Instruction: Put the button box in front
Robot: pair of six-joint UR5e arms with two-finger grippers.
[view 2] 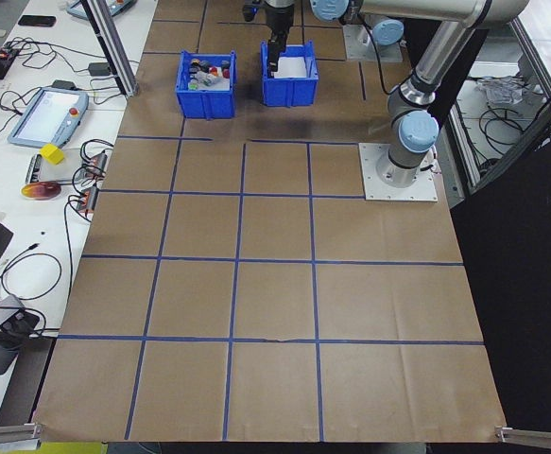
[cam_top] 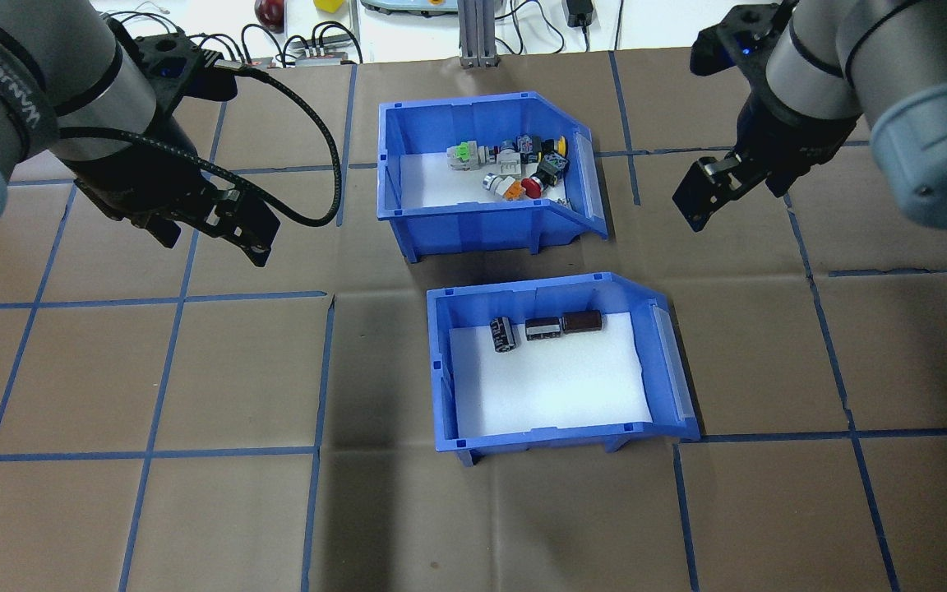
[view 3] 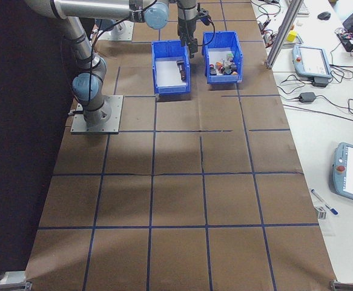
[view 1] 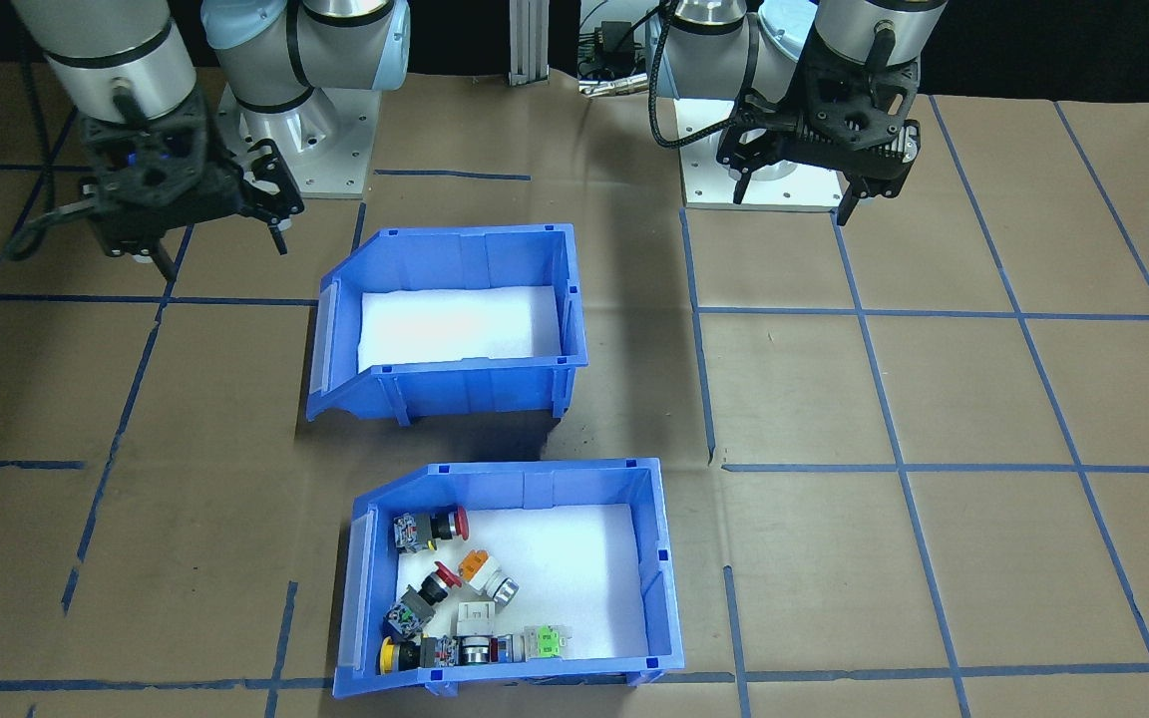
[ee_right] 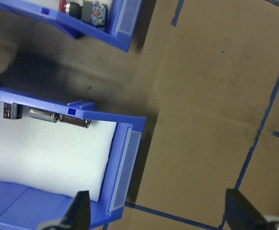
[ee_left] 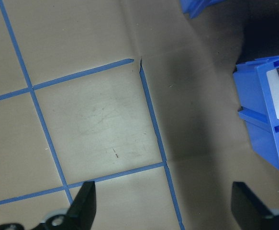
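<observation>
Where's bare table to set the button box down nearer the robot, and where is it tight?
Bare brown table lies on both sides of the capacitor bin and along its near edge. It is tight in the narrow strip between that bin and the button box. Both the left end effector and the right end effector hang open, empty.

Two blue bins sit on a brown table (cam_top: 194, 510) gridded with blue tape: the button box (cam_top: 486, 177), farther from the robot, holds coloured push-button switches (cam_top: 515, 164), while the second bin (cam_top: 556, 370), nearer, holds three black cylinders (cam_top: 543, 329). The left gripper (cam_top: 231, 226) and right gripper (cam_top: 708, 185) hang open above the table, apart from both bins
</observation>
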